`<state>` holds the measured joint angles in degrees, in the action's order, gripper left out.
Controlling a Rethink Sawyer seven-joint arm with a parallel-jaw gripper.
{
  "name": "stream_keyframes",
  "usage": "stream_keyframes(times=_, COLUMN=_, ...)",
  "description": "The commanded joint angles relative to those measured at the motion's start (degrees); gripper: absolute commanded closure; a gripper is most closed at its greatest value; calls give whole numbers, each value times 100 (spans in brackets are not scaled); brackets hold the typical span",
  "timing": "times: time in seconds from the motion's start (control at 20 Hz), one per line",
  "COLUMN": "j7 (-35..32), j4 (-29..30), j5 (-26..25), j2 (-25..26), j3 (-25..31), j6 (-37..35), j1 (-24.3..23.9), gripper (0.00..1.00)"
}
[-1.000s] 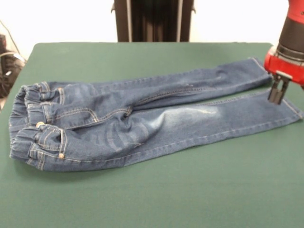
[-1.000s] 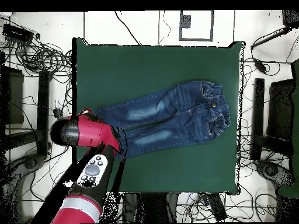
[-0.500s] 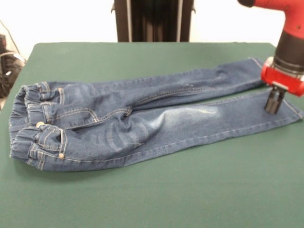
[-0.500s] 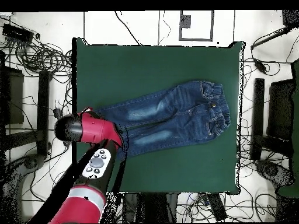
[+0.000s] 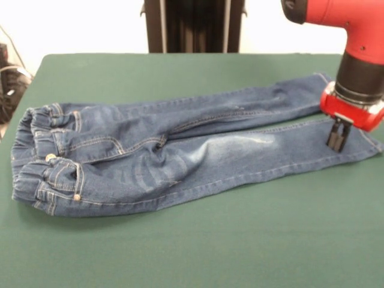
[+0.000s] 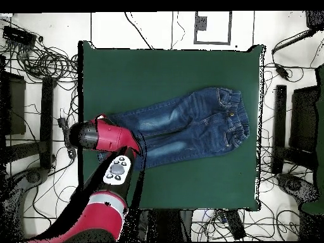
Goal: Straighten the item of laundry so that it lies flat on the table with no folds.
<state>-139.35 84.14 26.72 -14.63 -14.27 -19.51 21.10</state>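
Two views to call, and the front one comes first: the jeans [image 5: 180, 153] lie stretched across the green table [image 5: 198, 252], waistband bunched at the picture's left, both legs running off to the right. My gripper [image 5: 338, 137] hangs straight down over the nearer leg, close to its cuff, tips right at the denim. My fingers look narrow and close together, but I cannot tell whether they pinch any cloth or even quite meet. Faded thigh patches and tan stitching show plainly here, and creases run through the seat and upper legs.

Overhead now, and my red arm [image 6: 107, 190] crosses the table's lower left part, its wrist housing covering the cuff end of the jeans [image 6: 190, 123]. My gripper is hidden under that housing, so the front camera alone shows it. What this view adds is the layout: the jeans lie at a slight slant on the table [image 6: 171, 69], waistband near the right edge, with wide bare cloth above them.
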Motion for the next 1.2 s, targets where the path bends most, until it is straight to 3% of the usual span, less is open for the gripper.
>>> stream_keyframes(times=0.05, j7=-360, j4=-379, j5=-194, j2=853, j3=721, j6=132, j1=-55, gripper=100)
stream_keyframes(times=0.25, j7=-757, j4=-404, j5=20, j2=851, j3=766, j6=35, j1=96, gripper=100)
stream_keyframes(times=0.8, j7=-1995, j4=-719, j5=749, j2=919, j3=258, j6=-643, j1=836, gripper=100)
stream_keyframes(times=1.2, j7=-2173, j4=-910, j5=1114, j2=1062, j3=-19, j6=-868, j1=1115, gripper=100)
